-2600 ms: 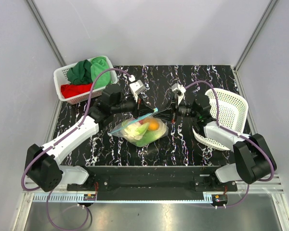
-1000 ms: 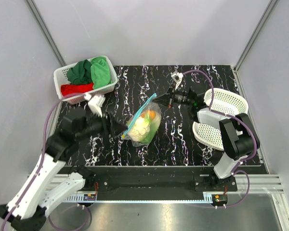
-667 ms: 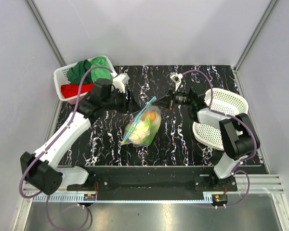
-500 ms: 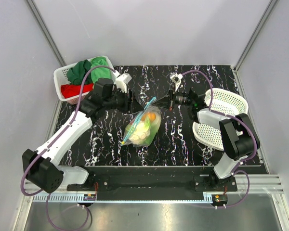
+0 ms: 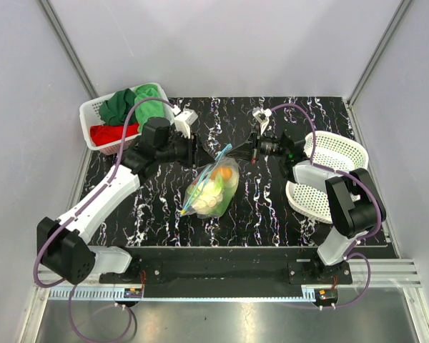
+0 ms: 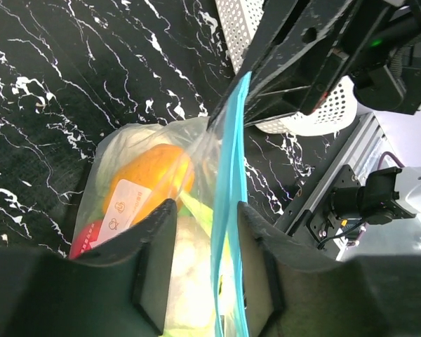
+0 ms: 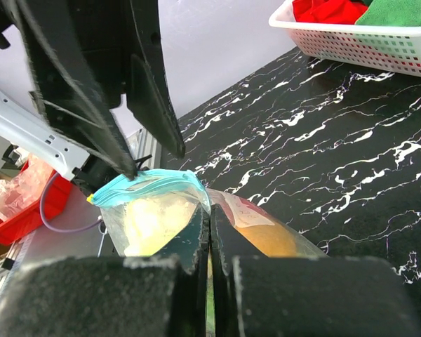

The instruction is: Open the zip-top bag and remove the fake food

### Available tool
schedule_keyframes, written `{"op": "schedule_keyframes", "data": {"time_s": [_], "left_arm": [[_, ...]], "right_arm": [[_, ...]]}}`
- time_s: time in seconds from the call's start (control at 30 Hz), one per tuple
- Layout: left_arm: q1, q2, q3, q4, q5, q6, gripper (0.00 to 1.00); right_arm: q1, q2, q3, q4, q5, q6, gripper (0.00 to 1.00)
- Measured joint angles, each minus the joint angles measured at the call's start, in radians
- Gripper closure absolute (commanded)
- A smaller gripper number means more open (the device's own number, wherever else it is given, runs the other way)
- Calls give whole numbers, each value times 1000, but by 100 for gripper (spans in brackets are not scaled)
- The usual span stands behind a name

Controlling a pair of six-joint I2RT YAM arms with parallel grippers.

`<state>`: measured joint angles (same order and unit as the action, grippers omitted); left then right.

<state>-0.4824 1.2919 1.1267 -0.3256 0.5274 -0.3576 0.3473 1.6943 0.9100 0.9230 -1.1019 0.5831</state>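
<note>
Seen from above, both sets of fingertips are hard to make out against the dark bench. In the left wrist view the lower part of the zip-top bag is cut off, and the fake food inside is partly hidden behind one finger. The left fingers are spread apart, with the teal zip strip running between them; whether it is touched cannot be told. The right fingers are closed on the bag's zip-end corner. The rest of the pouch extends from them toward the left fingers.
</note>
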Motion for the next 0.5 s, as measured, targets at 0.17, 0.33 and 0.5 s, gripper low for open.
{"op": "schedule_keyframes", "data": {"time_s": [0.17, 0.33, 0.5], "left_arm": [[0, 13, -21, 11, -1, 1, 63], [0, 13, -74, -1, -23, 13, 88], [0, -15, -126, -35, -33, 12, 100]], "right_arm": [[0, 0, -2, 9, 0, 16, 100], [0, 0, -1, 2, 6, 29, 83], [0, -27, 50, -285, 78, 1, 49]]}}
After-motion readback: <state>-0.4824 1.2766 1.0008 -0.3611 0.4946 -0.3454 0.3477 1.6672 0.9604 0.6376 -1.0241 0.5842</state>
